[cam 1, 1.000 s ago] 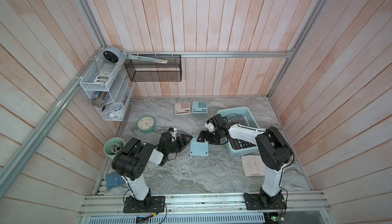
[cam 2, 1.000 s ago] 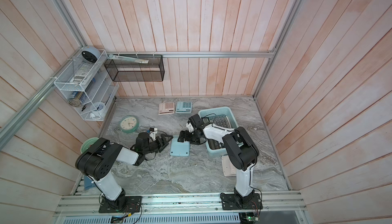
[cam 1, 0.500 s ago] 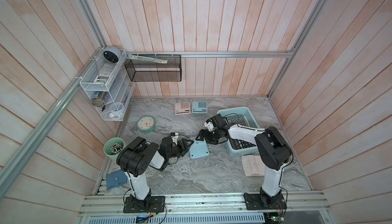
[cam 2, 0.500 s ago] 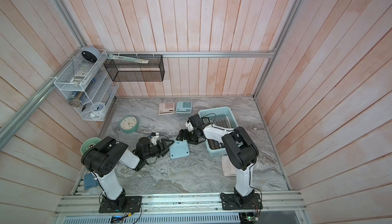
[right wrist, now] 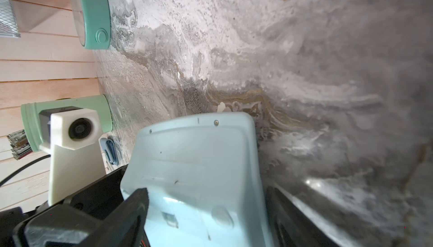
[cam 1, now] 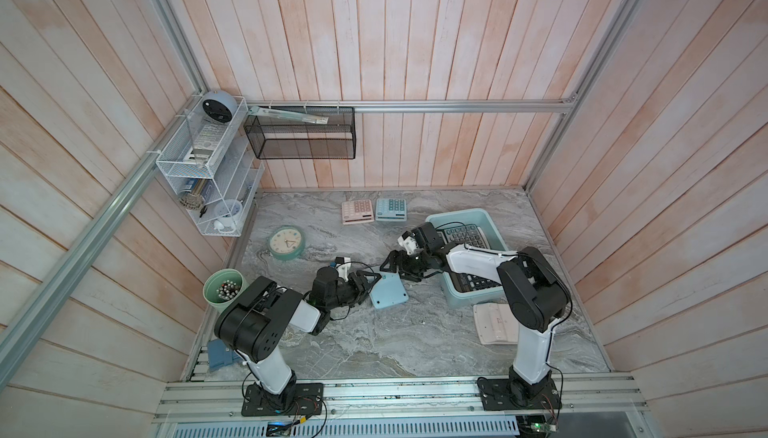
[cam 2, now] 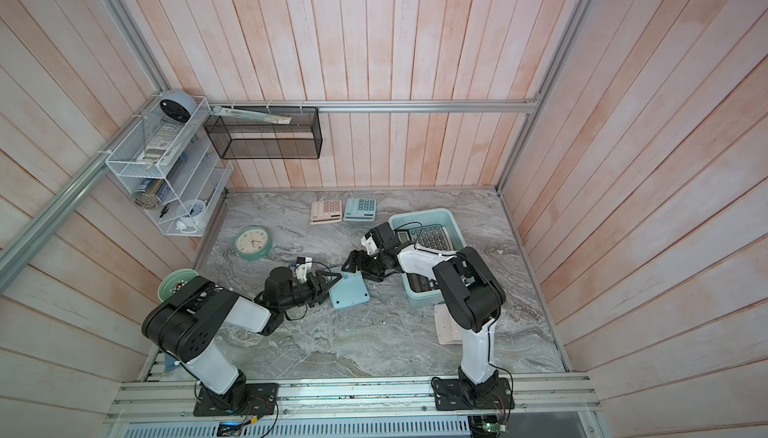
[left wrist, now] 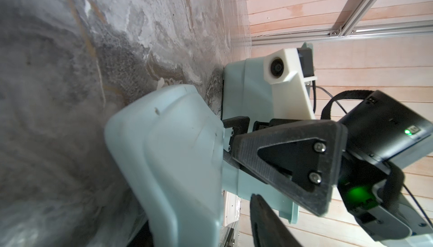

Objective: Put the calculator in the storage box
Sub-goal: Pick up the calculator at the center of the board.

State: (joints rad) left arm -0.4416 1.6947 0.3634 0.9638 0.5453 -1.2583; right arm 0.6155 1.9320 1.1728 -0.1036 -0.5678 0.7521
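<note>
Calculator (cam 1: 390, 297) lies between left hand (cam 1: 372, 283) and right hand (cam 1: 394, 273).

Between left pincer (cam 1: 371, 284) and right pincer (cam 1: 397, 270): calculator (cam 1: 388, 295), on table (cam 1: 374, 344); storage box (cam 1: 453, 297) just behind right pincer.

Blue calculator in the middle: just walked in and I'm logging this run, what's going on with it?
Both arms are working on the blue calculator, which lies back up on the table, outside the storage box. The left gripper is at one edge and the right gripper is close beside it, at the same end. Whether either grips it firmly is unclear.
</note>
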